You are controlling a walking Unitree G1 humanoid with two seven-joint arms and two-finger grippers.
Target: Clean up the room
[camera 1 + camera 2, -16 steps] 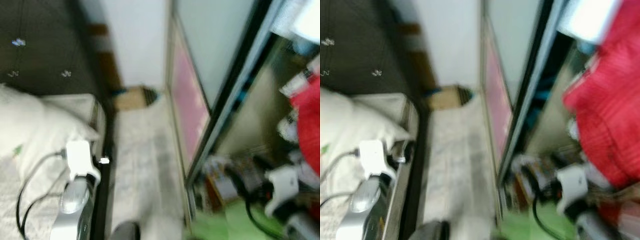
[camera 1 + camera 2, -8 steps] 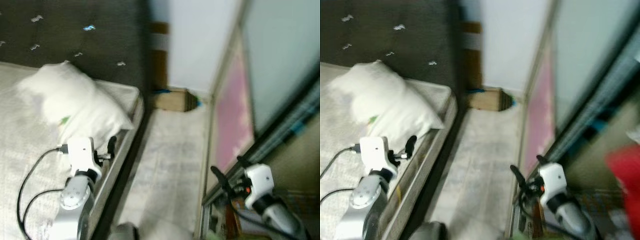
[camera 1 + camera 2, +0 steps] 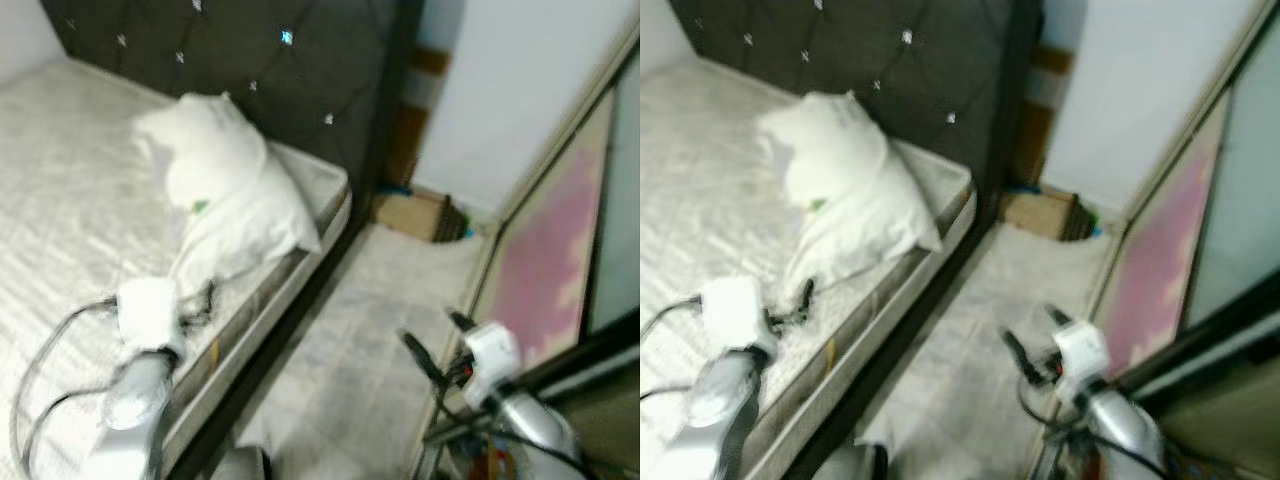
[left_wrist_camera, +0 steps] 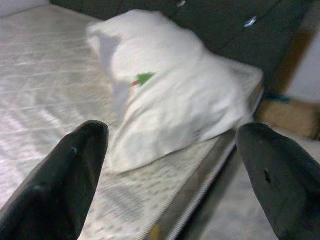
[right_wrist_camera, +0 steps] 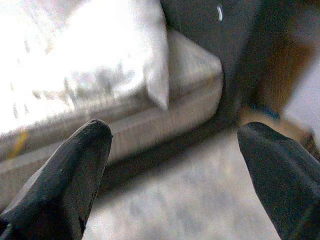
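While the head camera swings round from the sliding wardrobe toward the bed, both arms ride out front with nothing in them. Nearest, at seven o'clock, the left gripper [image 3: 195,300] hangs over the mattress edge, fingers [image 4: 60,185] spread wide and empty. At five o'clock the right gripper [image 3: 435,345] hovers above the pale floor [image 3: 350,340], its fingers [image 5: 55,180] just as wide, holding nothing.

Further out, the bed [image 3: 70,170] now takes the left half of the view, where a second ago it was only about a third. A white pillow [image 3: 225,190] lies crumpled at eleven o'clock, near the mattress corner, against the dark tufted headboard [image 3: 260,60]. Beyond that, at one o'clock, a cardboard box [image 3: 412,212] sits on the floor by the wall, with the wardrobe's sliding door [image 3: 545,260] at three o'clock.

My read: this turn brings the pillow within reach of the left arm, so straightening it looks like the coming job.
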